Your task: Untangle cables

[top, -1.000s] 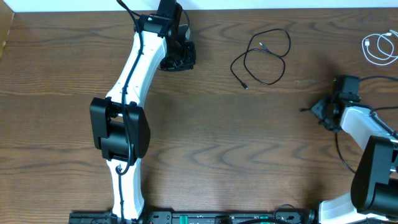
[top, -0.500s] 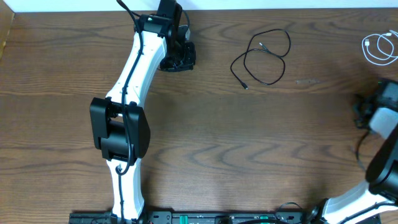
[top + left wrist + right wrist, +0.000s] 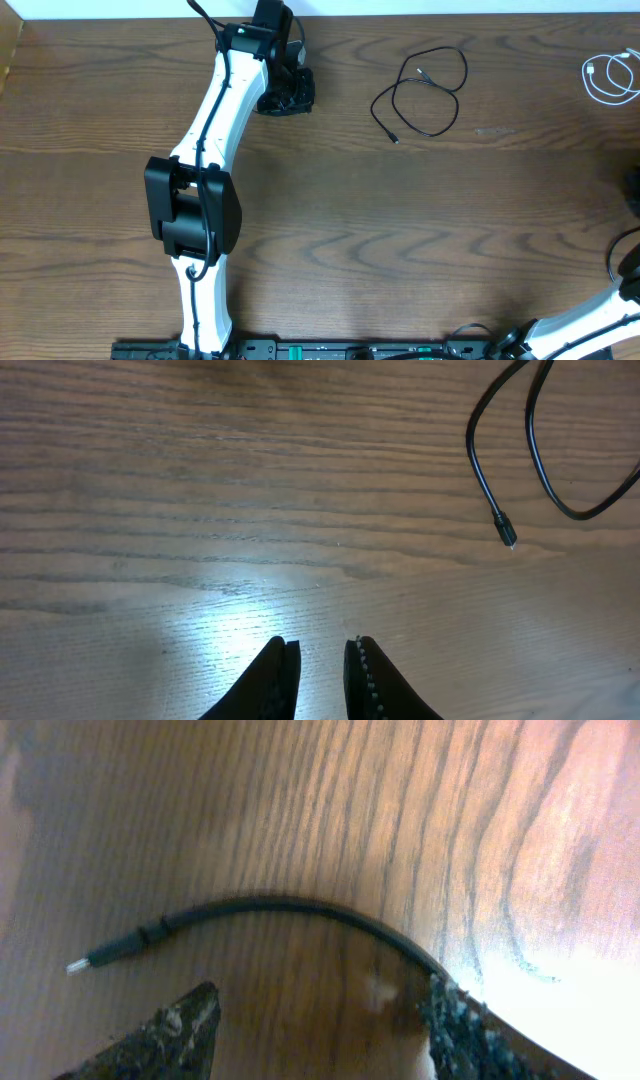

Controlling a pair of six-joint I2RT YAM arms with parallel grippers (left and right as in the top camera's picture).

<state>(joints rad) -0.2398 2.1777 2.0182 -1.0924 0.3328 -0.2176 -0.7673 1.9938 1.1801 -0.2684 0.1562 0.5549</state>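
Note:
The black cable (image 3: 425, 95) lies in a loose loop on the table at the back middle. Apart from it, the white cable (image 3: 610, 78) is coiled at the far right edge. My left gripper (image 3: 285, 92) rests at the back, left of the black cable. In the left wrist view this gripper (image 3: 320, 645) shows a narrow gap with nothing in it, and the black cable's plug end (image 3: 508, 540) lies ahead to the right. My right gripper (image 3: 320, 988) stands wide open over the wood. A black cord with a plug tip (image 3: 260, 908) lies just ahead of it, untouched.
Brown wooden table (image 3: 400, 230). In the overhead view a dark bit of the right arm (image 3: 632, 190) shows at the right edge and its white link at the bottom right corner. The left arm (image 3: 205, 180) runs from the front edge to the back. A black rail (image 3: 330, 350) lines the front edge.
The right arm has drawn back to the right, almost out of the overhead view. The left arm and both cables have not moved.

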